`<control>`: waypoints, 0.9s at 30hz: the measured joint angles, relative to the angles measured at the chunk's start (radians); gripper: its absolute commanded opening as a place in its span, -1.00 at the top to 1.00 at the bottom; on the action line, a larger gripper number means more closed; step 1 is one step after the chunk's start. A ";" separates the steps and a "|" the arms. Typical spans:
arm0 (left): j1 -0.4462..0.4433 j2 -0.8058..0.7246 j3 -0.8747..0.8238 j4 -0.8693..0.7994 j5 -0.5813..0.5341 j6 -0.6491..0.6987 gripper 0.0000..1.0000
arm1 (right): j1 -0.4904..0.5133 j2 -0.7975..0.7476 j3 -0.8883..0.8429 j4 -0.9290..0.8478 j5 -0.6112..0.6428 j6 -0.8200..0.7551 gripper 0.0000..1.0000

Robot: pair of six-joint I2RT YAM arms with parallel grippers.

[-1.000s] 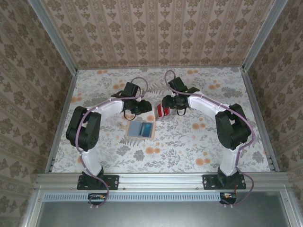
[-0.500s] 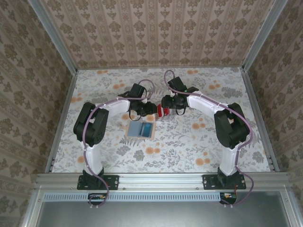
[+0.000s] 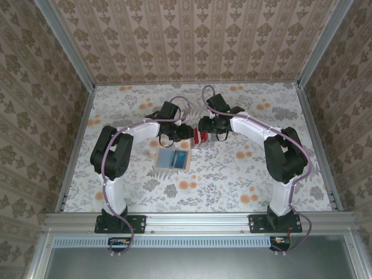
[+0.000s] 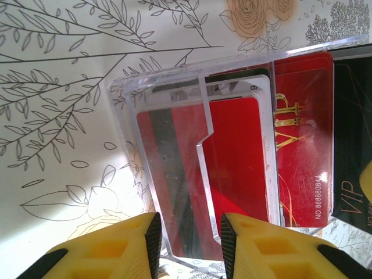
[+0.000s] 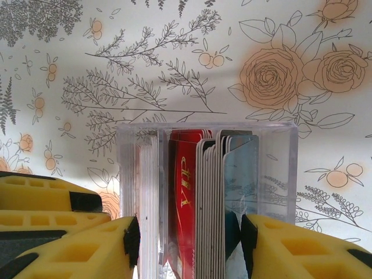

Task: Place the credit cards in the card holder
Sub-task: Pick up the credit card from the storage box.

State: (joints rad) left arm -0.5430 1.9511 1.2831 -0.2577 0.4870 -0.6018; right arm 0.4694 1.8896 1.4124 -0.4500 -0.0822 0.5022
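The credit cards (image 3: 200,137) stand on edge in a clear plastic box (image 5: 273,151): several red ones (image 5: 183,192), white-edged ones and a blue-grey one (image 5: 239,174). My right gripper (image 5: 189,250) reaches over the box, its pads still apart on either side of the card stack. My left gripper (image 4: 189,244) is open; its fingertips straddle the box's near corner and a red card with a dark band (image 4: 174,174). In the top view the left gripper (image 3: 185,135) meets the right gripper (image 3: 204,129) at the box. The card holder (image 3: 173,158) lies open just in front, blue-grey lining up.
The floral tablecloth (image 3: 232,174) covers the table. Patterned walls with metal rails (image 3: 75,145) close in the left, right and back. A black VIP card (image 4: 354,145) sits at the box's right side in the left wrist view.
The left arm swung right, bringing its gripper up against the card box beside the right gripper. The right arm and the card holder have stayed put.
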 measured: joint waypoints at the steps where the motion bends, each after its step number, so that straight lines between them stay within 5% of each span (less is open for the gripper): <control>1: 0.000 0.000 0.001 0.000 0.000 0.000 0.29 | 0.000 -0.003 0.000 0.000 0.000 0.000 -0.03; 27: -0.001 0.000 0.019 -0.002 -0.002 0.000 0.29 | -0.028 -0.049 -0.011 -0.003 0.013 -0.010 0.82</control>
State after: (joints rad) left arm -0.5438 1.9514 1.3018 -0.2600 0.4850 -0.6018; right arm 0.4416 1.8404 1.4017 -0.4530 -0.0689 0.4923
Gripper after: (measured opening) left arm 0.358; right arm 0.108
